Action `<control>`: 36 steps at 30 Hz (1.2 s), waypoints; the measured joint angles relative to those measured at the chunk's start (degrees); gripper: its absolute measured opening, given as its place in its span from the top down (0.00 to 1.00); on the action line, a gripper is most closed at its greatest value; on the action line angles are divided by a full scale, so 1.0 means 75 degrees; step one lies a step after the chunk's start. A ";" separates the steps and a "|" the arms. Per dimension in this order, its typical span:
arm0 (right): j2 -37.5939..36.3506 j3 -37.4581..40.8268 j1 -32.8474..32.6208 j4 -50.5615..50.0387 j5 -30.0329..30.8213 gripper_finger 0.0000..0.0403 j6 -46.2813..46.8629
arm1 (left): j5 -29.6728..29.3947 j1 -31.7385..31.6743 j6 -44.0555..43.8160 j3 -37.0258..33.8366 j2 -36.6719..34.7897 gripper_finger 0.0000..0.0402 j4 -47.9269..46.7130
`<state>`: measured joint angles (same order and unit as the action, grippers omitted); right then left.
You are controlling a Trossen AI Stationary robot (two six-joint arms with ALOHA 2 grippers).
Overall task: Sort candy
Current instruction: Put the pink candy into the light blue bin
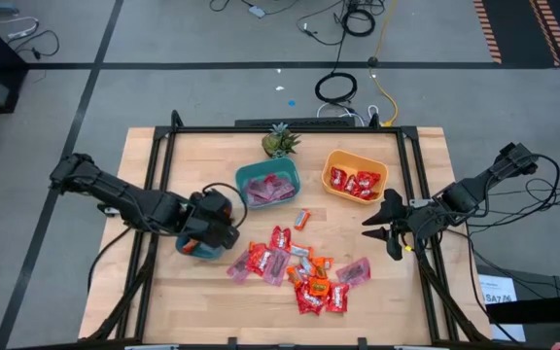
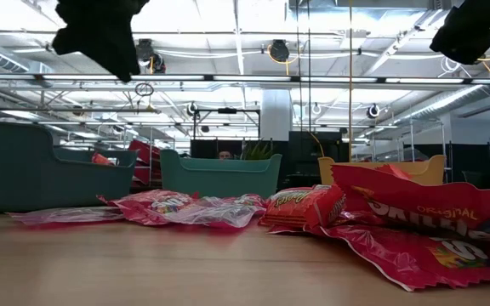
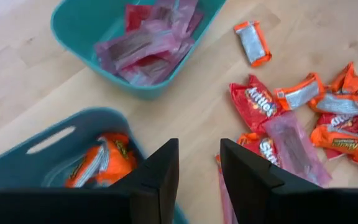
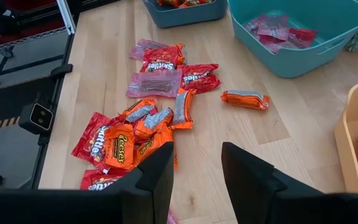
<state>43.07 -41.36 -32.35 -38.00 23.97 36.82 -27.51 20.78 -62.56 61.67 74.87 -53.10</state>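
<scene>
The candy, flat crinkled foil packets in glossy red, orange and translucent pink-purple, lies heaped on the pale wood-grain table just toward six o'clock of its centre, with one orange bar lying apart toward twelve o'clock of the heap. At eleven o'clock of the heap a rounded teal plastic bin holds pink-purple packets; at one o'clock an orange bin holds red ones; at nine o'clock a blue-grey bin with a slot handle holds orange wrappers. The left gripper hangs over that bin's rim, its blocky dark fingers parted and empty. The right gripper hovers at three o'clock of the heap, parted, holding nothing. A spiky green plant stands behind the teal bin.
</scene>
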 joint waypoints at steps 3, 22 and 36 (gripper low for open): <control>0.0000 0.0000 0.0000 0.0000 0.0000 0.69 0.0000 | -0.0001 -0.0116 0.0187 0.0000 0.0000 0.68 0.0171; 0.0000 0.0000 -0.0001 -0.0006 0.0000 0.69 -0.0005 | 0.0461 -0.0260 0.2098 0.0411 0.1328 0.68 0.0865; 0.0000 0.0000 -0.0001 -0.0006 0.0000 0.69 -0.0003 | 0.1205 -0.0356 0.1147 0.0579 0.1673 0.68 0.0782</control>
<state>43.07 -41.36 -32.36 -38.04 23.97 36.80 -18.48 18.11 -53.96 66.01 87.42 -47.23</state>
